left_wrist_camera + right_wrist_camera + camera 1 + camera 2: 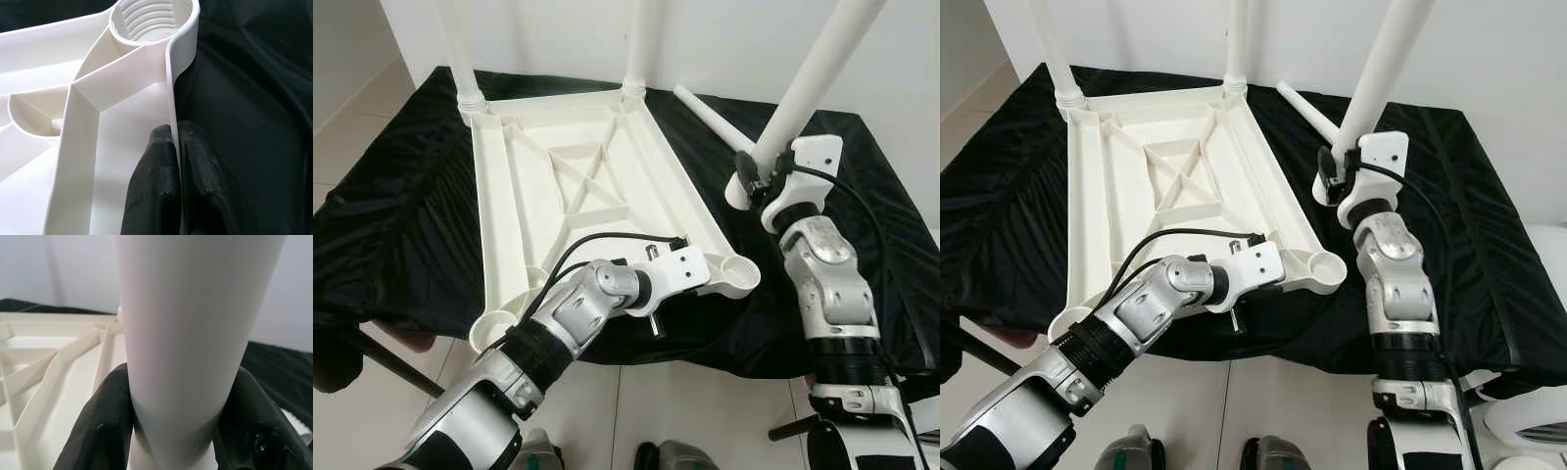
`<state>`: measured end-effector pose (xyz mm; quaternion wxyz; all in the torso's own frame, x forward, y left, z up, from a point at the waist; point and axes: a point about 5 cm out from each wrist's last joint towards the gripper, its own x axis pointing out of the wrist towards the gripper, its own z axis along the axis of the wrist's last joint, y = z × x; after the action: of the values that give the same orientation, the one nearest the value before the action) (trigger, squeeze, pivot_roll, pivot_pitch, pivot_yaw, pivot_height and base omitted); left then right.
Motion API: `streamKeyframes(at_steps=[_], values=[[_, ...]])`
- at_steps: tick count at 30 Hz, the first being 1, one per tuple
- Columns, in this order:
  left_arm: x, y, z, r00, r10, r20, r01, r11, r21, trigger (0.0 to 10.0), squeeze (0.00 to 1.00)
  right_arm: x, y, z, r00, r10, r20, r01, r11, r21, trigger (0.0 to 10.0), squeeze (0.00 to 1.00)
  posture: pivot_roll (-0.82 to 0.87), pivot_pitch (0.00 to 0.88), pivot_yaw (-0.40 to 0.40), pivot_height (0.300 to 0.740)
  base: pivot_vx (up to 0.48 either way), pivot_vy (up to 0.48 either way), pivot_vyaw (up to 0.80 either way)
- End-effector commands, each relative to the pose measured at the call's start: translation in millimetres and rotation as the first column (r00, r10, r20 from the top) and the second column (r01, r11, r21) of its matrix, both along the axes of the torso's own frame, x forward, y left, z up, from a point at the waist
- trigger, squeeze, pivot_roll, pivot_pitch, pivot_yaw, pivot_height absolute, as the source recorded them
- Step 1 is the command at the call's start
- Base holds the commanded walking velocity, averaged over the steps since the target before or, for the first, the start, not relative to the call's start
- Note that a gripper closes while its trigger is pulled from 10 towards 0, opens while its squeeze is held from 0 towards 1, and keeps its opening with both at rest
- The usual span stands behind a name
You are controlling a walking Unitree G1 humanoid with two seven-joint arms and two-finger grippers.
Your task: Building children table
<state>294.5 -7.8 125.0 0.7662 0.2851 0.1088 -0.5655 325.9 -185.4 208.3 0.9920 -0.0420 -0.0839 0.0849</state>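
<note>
Tabletop [558, 186], smooth white ribbed plastic, lies upside down on crinkled black cloth [391, 215], two round legs already upright at its far corners. Left gripper [178, 186] pinches the thin near rim beside a threaded corner socket [151, 19]. Right gripper [176, 431] clasps a glossy cylindrical leg [813, 78], tilted above the cloth. Another leg [710, 117] lies loose behind it.

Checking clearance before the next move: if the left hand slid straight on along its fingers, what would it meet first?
Probably the threaded round leg socket at the white plastic tabletop's corner; the left hand pinches the rim leading there.
</note>
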Motion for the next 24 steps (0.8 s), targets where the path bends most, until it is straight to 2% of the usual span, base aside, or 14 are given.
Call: streamKeyframes(at_steps=[1, 12, 17, 24], values=[[10.2, 24.0, -18, 0.995, 0.099, -0.008, -0.098, 0.991, 0.093, 10.0, 0.00, -5.3, -1.3, 4, 0.999, 0.038, -0.011, -0.038, 0.999, 0.008, 10.0, 0.00, 0.01, 0.056, -0.056, 0.740, 0.000, 0.000, 0.00], [17.4, 37.1, -20, 0.994, 0.110, 0.013, -0.111, 0.986, 0.125, 10.0, 0.00, -15.4, -11.7, 3, 0.995, 0.087, -0.052, -0.087, 0.996, -0.008, 10.0, 0.00, 0.00, 0.062, -0.047, 0.740, 0.000, 0.000, 0.00], [14.5, 47.0, -22, 0.996, 0.085, 0.015, -0.087, 0.986, 0.143, 10.0, 0.00, -16.9, -11.2, -1, 0.992, 0.098, -0.077, -0.099, 0.995, -0.007, 10.0, 0.00, 0.00, 0.067, -0.043, 0.740, 0.000, 0.000, 0.00], [10.8, 51.9, -24, 0.997, 0.071, 0.009, -0.071, 0.987, 0.146, 10.0, 0.00, -18.1, -6.6, -3, 0.985, 0.141, -0.102, -0.140, 0.990, 0.015, 10.0, 0.00, 0.01, 0.069, -0.046, 0.740, 0.000, 0.000, 0.00]])
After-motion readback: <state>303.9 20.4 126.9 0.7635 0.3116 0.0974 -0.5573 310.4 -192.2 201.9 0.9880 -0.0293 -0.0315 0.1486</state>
